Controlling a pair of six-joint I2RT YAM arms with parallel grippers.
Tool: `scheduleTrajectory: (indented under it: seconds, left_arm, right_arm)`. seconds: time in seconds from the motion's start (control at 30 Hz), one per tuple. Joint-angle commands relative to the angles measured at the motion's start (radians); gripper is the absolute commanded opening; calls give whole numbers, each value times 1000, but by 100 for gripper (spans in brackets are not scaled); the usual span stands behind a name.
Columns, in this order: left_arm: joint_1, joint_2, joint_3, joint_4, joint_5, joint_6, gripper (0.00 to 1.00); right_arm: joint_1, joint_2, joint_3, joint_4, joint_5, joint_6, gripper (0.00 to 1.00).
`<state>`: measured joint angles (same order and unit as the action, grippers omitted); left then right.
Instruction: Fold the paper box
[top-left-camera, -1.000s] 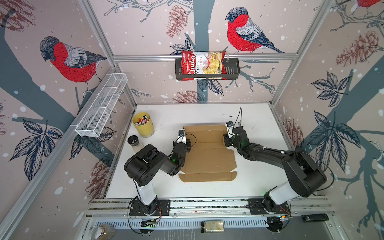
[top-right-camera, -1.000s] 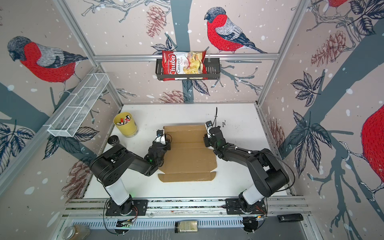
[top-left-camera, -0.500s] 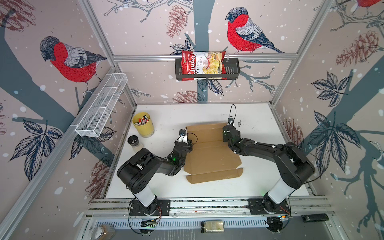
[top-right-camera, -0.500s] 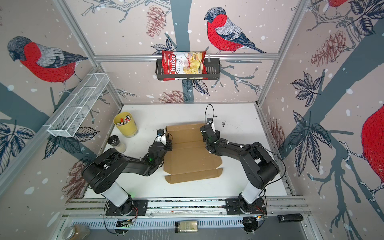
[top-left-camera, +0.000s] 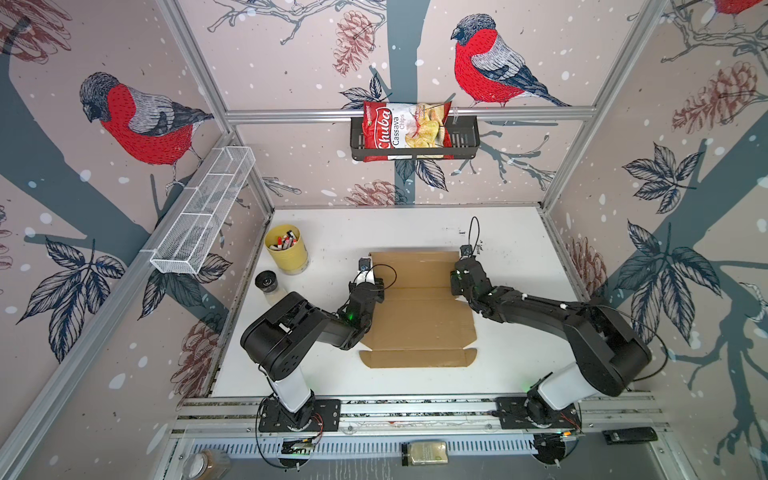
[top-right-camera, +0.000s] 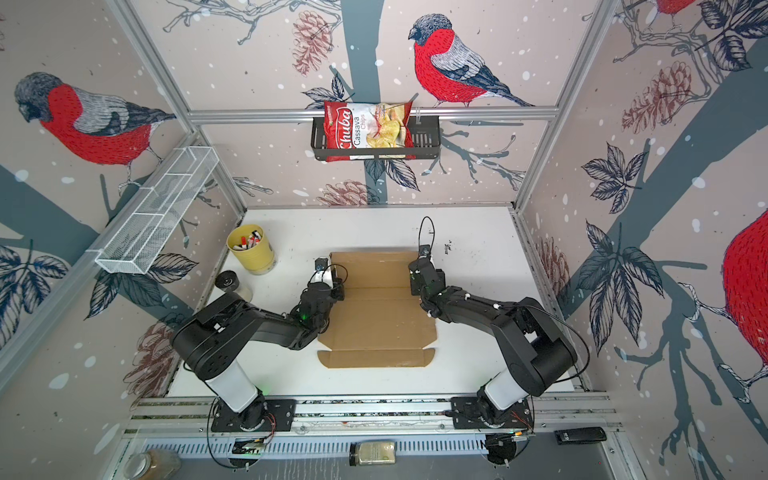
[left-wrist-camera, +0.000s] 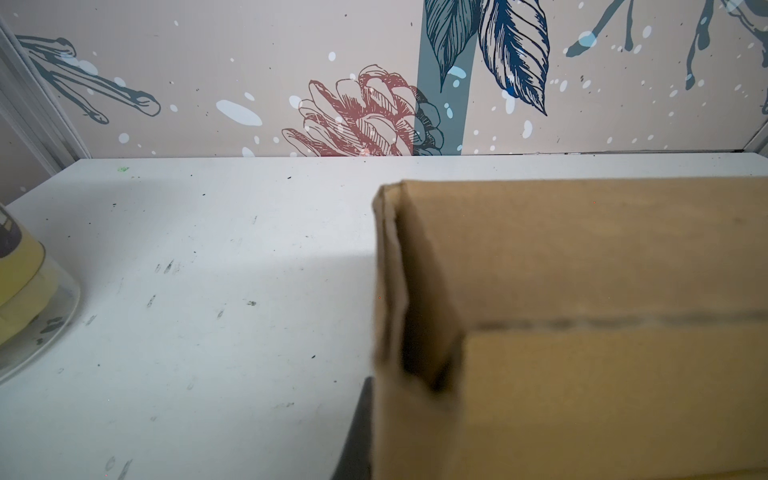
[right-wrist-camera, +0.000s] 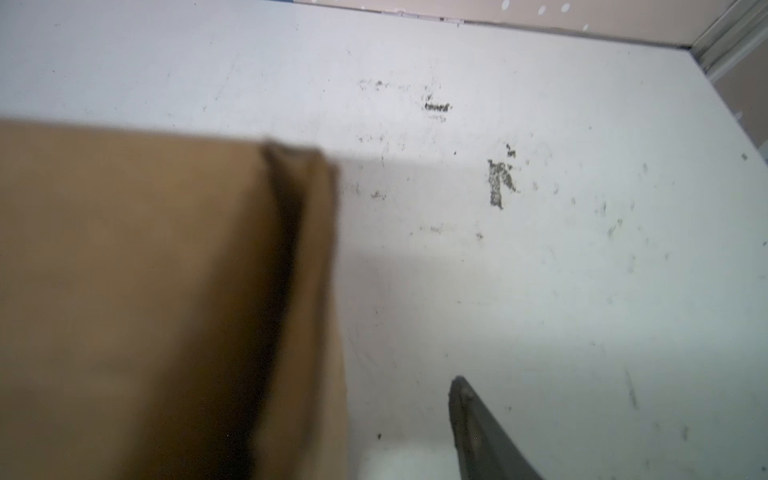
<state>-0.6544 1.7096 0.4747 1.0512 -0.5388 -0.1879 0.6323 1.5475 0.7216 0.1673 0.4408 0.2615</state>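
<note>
both top views: "chuba cassava chips" bag (top-left-camera: 405, 129); left gripper (top-left-camera: 372, 277) clamps paper box (top-left-camera: 419, 316), right gripper (top-left-camera: 463, 270) spread, empty.

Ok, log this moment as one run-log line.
paper box: far end folded up, near flap flat | left gripper: shut on left wall | right gripper: open, beside right wall

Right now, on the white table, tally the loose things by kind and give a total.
Paper box: 1
Yellow cup: 1
Black-lidded jar: 1
Total: 3
</note>
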Motion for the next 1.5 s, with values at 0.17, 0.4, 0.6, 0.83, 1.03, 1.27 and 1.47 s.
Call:
scheduleTrajectory:
  seconds: [0.17, 0.4, 0.6, 0.83, 1.03, 1.27, 1.47]
  left_arm:
    - [-1, 0, 15, -20, -15, -12, 0]
    - [1, 1, 19, -22, -16, -9, 0]
    - [0, -6, 28, -35, -13, -3, 0]
    - [0, -6, 32, -53, -13, -1, 0]
    - [2, -6, 27, -64, -14, 10, 0]
    - [4, 27, 0, 49, -65, 66, 0]
    - [-2, 56, -30, 183, -94, 153, 0]
  right_arm:
    - [26, 9, -27, 16, 23, 34, 54]
    - [29, 64, -21, 17, 98, 68, 36]
    - [35, 58, -6, 11, 120, 67, 24]
    - [33, -5, -2, -12, -37, 32, 52]
    - [6, -150, -69, -29, -216, 13, 68]
    - [-54, -291, -75, -61, -466, 52, 74]
    - [-191, -411, -26, -132, -759, 182, 74]
